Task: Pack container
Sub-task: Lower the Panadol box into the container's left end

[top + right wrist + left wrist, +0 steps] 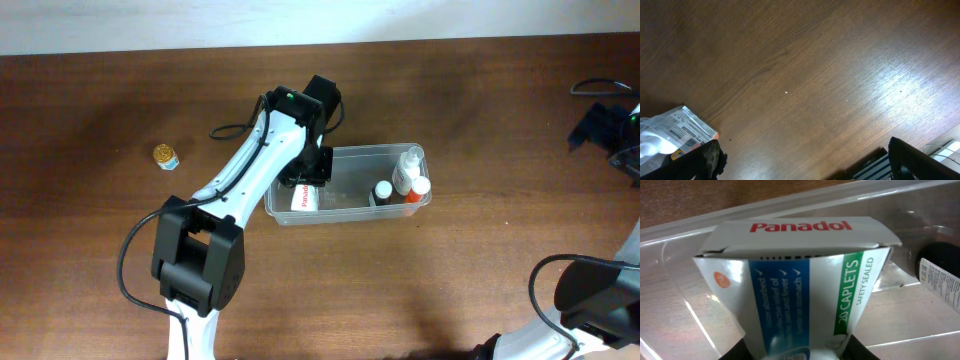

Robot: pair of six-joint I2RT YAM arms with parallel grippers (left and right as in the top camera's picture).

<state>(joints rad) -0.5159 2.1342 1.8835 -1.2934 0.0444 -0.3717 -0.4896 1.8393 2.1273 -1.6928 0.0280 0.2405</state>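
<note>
The clear plastic container [360, 151] stands at the table's middle. My left gripper [308, 178] reaches into its left end, shut on a white Panadol box [305, 199]. In the left wrist view the box [800, 275] fills the frame between my fingers [797, 352], inside the container's wall [680, 227]. A white bottle [408, 166], a white-capped orange bottle [419, 190] and a white-capped dark bottle [383, 190] stand in the container's right end. The dark bottle also shows in the left wrist view [940, 275]. My right gripper [600, 126] is open and empty at the far right edge, over bare wood [805, 155].
A small gold-capped jar [165, 156] stands on the table at the left. The clear container's end shows by my right gripper's left finger, and a striped object [872, 167] lies at the bottom right.
</note>
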